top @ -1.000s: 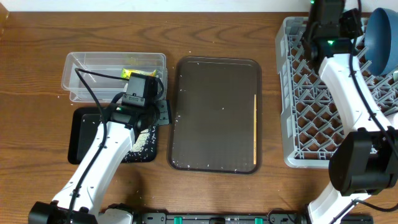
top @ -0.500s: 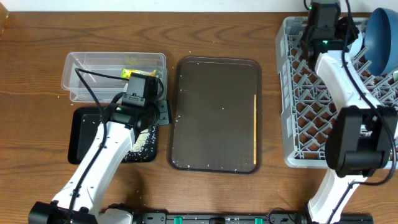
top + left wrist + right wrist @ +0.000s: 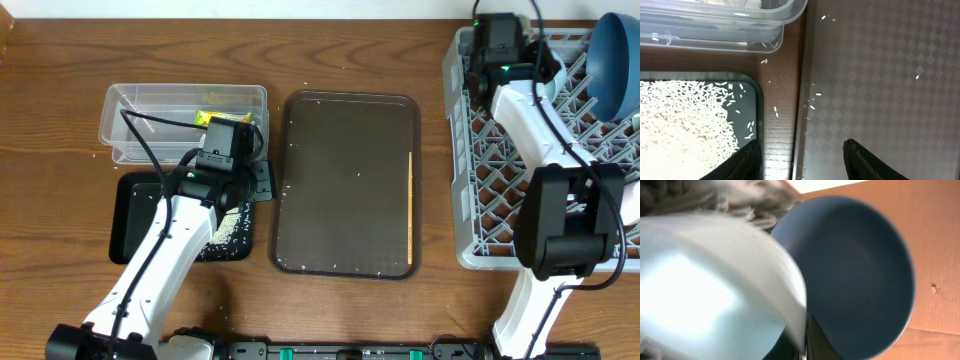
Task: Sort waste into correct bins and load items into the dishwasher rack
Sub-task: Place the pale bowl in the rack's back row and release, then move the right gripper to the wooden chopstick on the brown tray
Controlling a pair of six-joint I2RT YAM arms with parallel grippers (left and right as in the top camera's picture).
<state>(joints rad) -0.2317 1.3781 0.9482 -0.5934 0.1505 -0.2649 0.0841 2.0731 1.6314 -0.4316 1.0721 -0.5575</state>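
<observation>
Right tool (image 3: 805,341) pinches the pale bowl (image 3: 705,290) by its rim (left tool (image 3: 805,160) gapes, empty); seat it gently between dishwasher rack (image 3: 475,215) pegs, clear of the dark blue bowl (image 3: 855,265).

No writing, label or number can be read in any view. The yellow snack wrapper (image 3: 209,118) in the clear tub (image 3: 130,100) shows too small to tell any print.

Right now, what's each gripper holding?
Left gripper: open, empty.
Right gripper: looks closed on the pale bowl rim.
</observation>
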